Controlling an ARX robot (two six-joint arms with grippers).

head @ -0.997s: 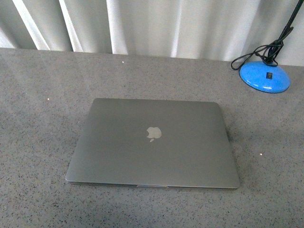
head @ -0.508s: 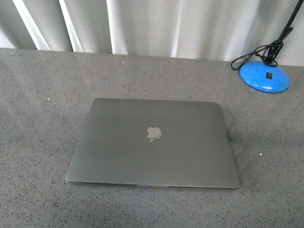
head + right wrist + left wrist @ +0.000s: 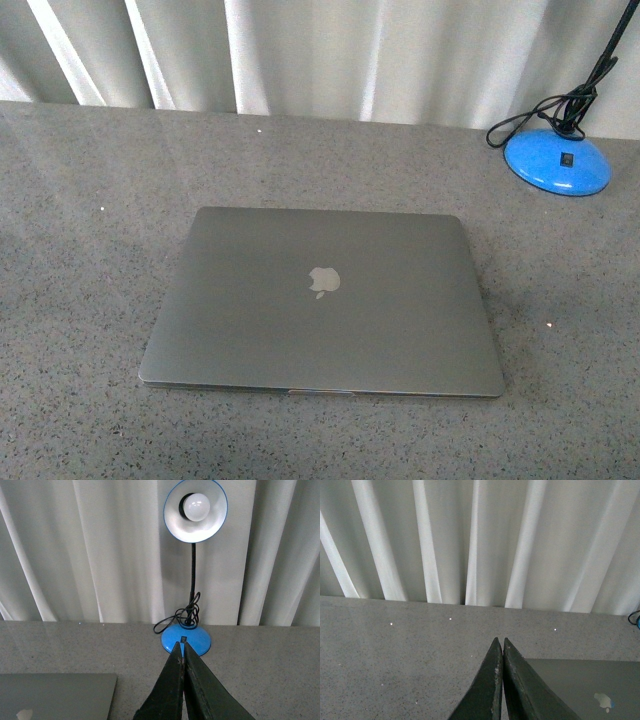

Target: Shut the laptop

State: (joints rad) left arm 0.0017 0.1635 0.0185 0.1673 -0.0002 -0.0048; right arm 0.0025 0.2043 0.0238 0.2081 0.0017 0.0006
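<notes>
Over on the left, the left hand point(image 3: 500, 647) hangs above bare grey table point(image 3: 80, 200), its two dark fingers pressed together to a point with nothing between them. From its own camera a corner of the laptop point(image 3: 580, 690) shows just beside the fingertips, though I can't tell whether they touch anything.

In the middle of the table lies the laptop point(image 3: 322, 300), lid down flat on its base, pale logo point(image 3: 323, 281) facing up, front edge toward the robot. From where I stand the lid looks fully shut, so the job seems done. It strikes me as a stiff, thin metal slab, fairly heavy for its thickness, with a smooth lid that fingers would slide on. The glass screen inside is the fragile part, so any last push ought to be gentle and land on the lid near the front edge, not the hinge.

Further right, the right hand point(image 3: 181, 652) is likewise pinched closed and empty, held up off the table and pointed toward the blue lamp point(image 3: 186, 637) by the white curtain point(image 3: 320, 50). The lamp's base point(image 3: 557, 160) and looped black cord point(image 3: 545, 115) sit at the far right corner, well apart from the laptop.
</notes>
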